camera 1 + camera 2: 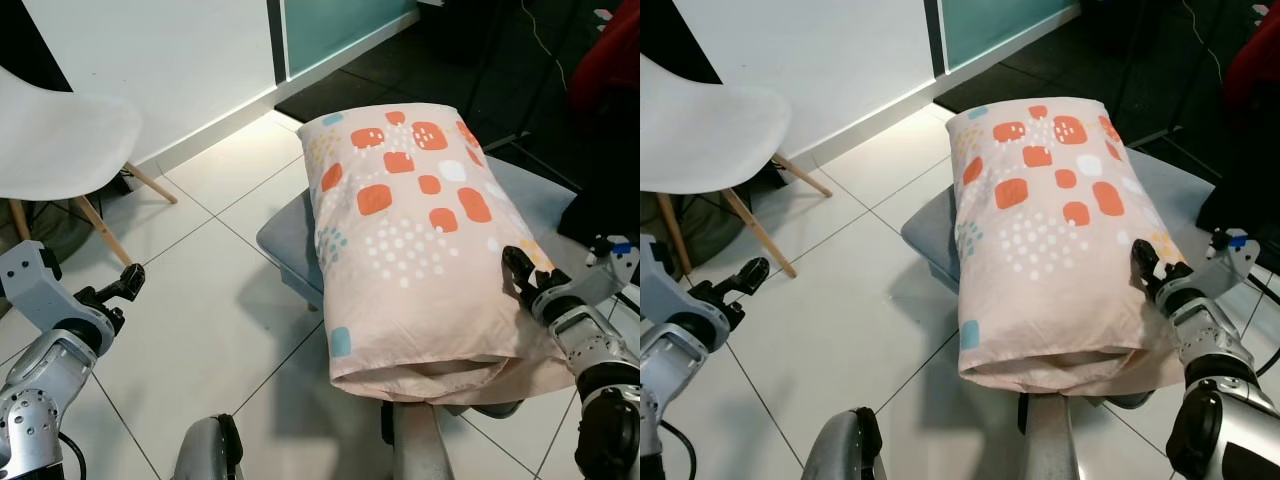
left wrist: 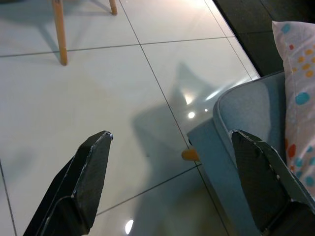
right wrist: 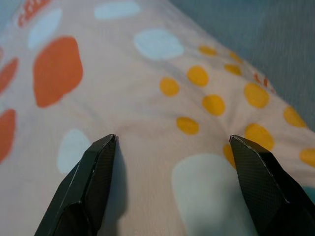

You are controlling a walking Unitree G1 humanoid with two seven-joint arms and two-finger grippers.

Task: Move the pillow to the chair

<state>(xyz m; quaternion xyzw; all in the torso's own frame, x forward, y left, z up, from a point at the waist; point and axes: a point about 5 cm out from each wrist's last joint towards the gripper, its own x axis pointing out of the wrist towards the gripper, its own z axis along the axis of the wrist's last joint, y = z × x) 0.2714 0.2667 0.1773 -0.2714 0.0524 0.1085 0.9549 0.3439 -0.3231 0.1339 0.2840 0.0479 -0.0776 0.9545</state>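
The pillow (image 1: 410, 230) lies on a grey seat (image 1: 285, 240), right of the white chair (image 1: 60, 140). The right gripper (image 3: 172, 147) is spread apart against its right side. The left gripper (image 2: 172, 162), also apart, should press the other side, then both lift together.

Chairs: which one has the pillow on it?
The grey padded chair beside the right gripper holds the pillow; the white chair has wooden legs.

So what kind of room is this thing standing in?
Probably a room in a home: a patterned pillow lies on a grey padded seat, a white chair with wooden legs stands nearby, and the floor is glossy white tile.
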